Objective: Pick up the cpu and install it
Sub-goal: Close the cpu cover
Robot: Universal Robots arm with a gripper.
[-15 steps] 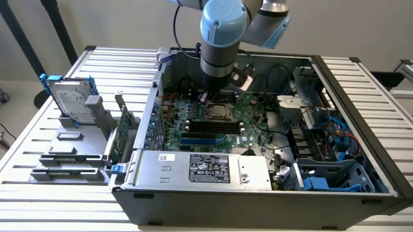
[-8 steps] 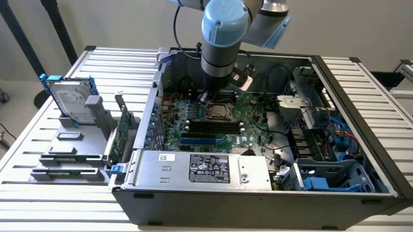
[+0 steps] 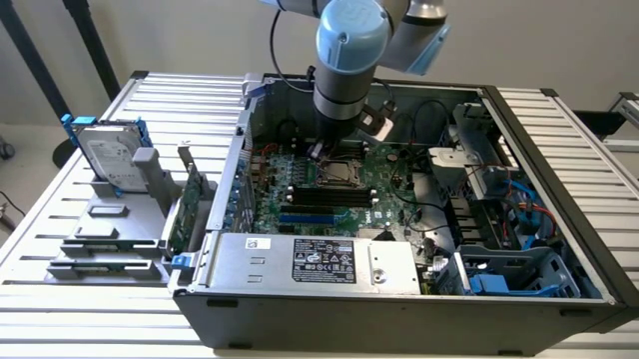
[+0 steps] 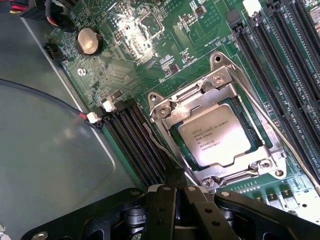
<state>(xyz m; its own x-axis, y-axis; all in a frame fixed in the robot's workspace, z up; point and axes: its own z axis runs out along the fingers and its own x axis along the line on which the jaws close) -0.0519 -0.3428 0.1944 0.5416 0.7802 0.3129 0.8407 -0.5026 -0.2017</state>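
Wrist view: cpu inside socket frame.

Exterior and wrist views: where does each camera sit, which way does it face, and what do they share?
Exterior view: off the arm, above one side of the open computer case, looking down into it; the arm's grey and blue wrist reaches in from above.
Wrist view: on the wrist, looking down at the motherboard; the black gripper, jaws shut, fills the foreground.
Shared: the cpu seated in its socket, under the metal frame, and the black memory slots.
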